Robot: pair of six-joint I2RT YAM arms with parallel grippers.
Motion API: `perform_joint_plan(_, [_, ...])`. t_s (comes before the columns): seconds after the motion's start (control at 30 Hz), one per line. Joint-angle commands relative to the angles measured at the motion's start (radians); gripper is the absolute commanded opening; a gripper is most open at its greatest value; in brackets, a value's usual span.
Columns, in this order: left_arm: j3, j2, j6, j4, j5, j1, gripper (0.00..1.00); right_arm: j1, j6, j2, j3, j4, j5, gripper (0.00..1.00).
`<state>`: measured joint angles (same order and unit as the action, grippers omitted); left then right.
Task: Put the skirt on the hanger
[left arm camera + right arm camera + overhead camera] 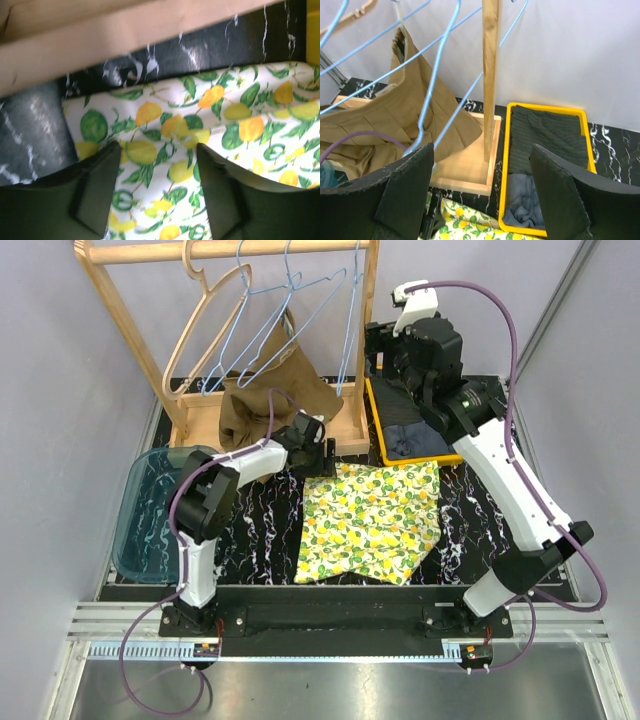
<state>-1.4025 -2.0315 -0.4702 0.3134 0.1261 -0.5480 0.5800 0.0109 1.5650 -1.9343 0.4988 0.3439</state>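
The left claw (159, 150), spread, hovers over the lemon-print skirt's (375, 520) far left corner; the right claw (481, 150) is spread, empty.

Layout from above. At the back of the table (260, 530), left of centre, we find the rack (140, 252). Hangers (439, 65) hang from its top bar, and among them a hung garment (270, 390) reaches down into the rack's base frame. Right of the rack sits the tray (545, 108), with folded clothes (545, 140) in it. In front of both lies the spread skirt (375, 520), flat on the table, its far right corner just beside the tray's near rim. We place the bin (150, 510) at the table's left edge, well apart from the skirt. The left gripper (157, 160) hovers over the skirt's far left corner. The right gripper (481, 150) hangs raised near the tray's far end.
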Motion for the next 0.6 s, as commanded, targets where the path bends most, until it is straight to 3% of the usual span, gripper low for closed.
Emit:
perform_joint_plan(0.0, [0.046,0.18,0.039,0.024,0.041,0.005,0.72,-0.015,0.001,0.045,-0.115,-0.039,-0.034,0.86])
perform_joint_plan(0.57, [0.304,0.55,0.024,0.027,0.205,-0.006,0.77,-0.083,0.063,0.53,-0.707,0.012,-0.048,0.96])
